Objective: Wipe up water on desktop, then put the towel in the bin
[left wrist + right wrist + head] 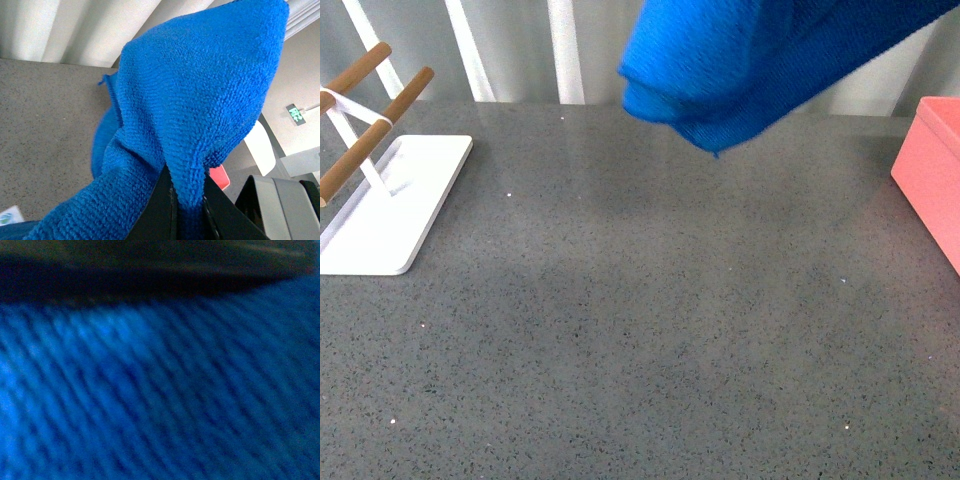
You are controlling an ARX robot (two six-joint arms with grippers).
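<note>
**Towel up in the air, bin off at 3 o'clock**

Your towel hangs high over the far part of the worktop, at about 1 o'clock in the front view, and touches nothing below. Its long side runs from 2 o'clock down to 8 o'clock. Your left end effector is clenched on a fold of it. The right wrist view is all blurry blue cloth, so you cannot tell if the right end effector is grasping or released. The worktop looks dry, so the wiping seems done. The bin sits at 3 o'clock from the towel and lower, so the towel must go that way and down. The white tray is far off at 9 o'clock.
</note>
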